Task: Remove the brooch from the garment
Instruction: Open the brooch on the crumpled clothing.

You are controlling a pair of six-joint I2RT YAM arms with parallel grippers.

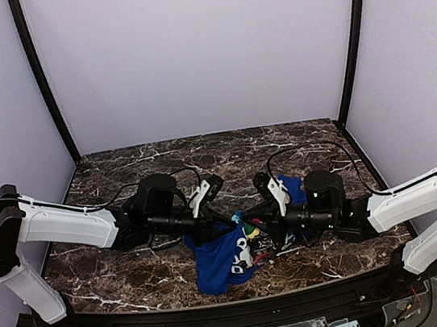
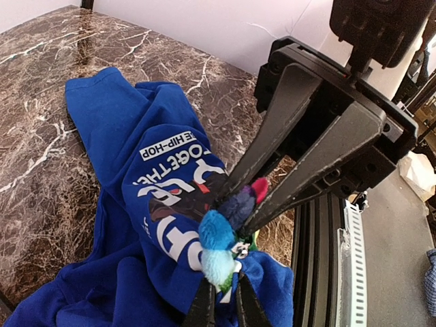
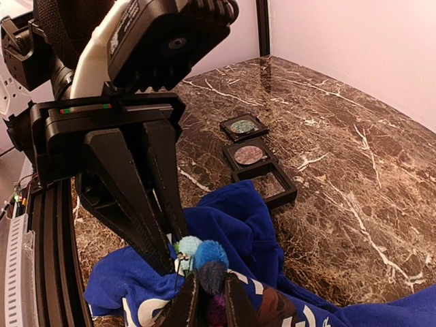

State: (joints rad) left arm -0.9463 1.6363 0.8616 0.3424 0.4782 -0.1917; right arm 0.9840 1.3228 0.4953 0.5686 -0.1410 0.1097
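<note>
On the blue garment (image 2: 116,129), "HIP-HOP" is printed at a slant in a white box. "OGETHE" is read beside it, and the larger white letters are partly hidden.

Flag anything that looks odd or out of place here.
The garment is not flat. It lies crumpled with its print twisted, bunched up where the left gripper and right gripper meet at the brooch. Nothing looks spilled or broken.
</note>
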